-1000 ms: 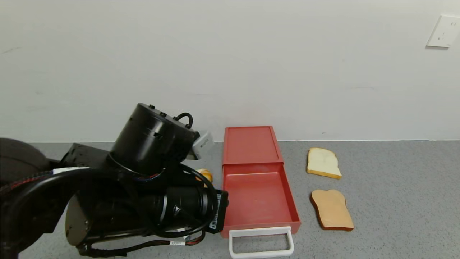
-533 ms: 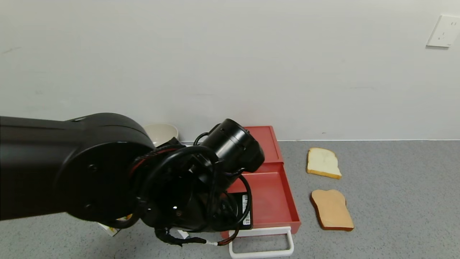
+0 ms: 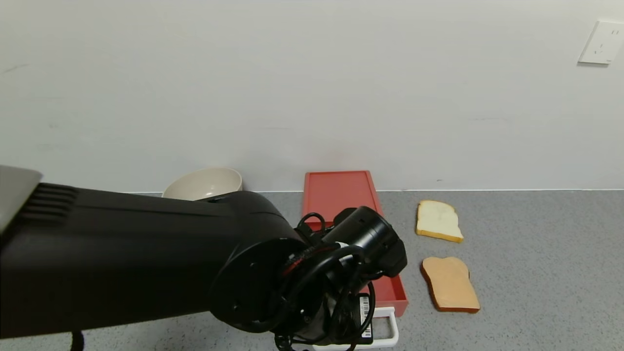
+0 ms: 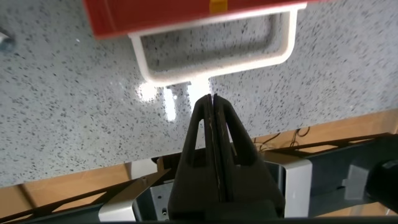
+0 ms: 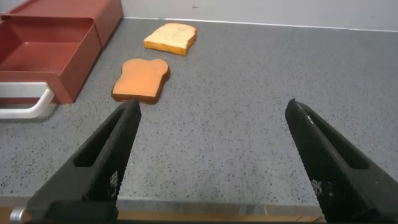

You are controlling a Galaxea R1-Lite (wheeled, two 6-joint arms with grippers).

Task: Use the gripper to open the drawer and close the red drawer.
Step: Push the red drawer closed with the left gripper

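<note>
The coral-red drawer [image 3: 339, 192] stands against the wall with its tray [image 3: 396, 292] pulled out toward me. Its white loop handle [image 3: 393, 327] is at the front. My left arm reaches across the tray, and the black hand with the barcode label [image 3: 364, 319] hangs over the handle. In the left wrist view the left gripper [image 4: 211, 99] is shut and empty, its tip just short of the handle [image 4: 214, 65] below the drawer front [image 4: 186, 15]. My right gripper [image 5: 211, 143] is open and empty over the table, right of the drawer [image 5: 56, 43].
A white bread slice [image 3: 438, 220] and a brown toast slice [image 3: 449, 284] lie right of the drawer. A cream bowl [image 3: 204, 183] stands by the wall on the left. The table's front edge [image 5: 205, 208] is close under the right gripper.
My left arm has swung from the drawer's left side rightward across the tray, and its hand now hangs over the handle. The bowl has come into view. The drawer has not moved.
</note>
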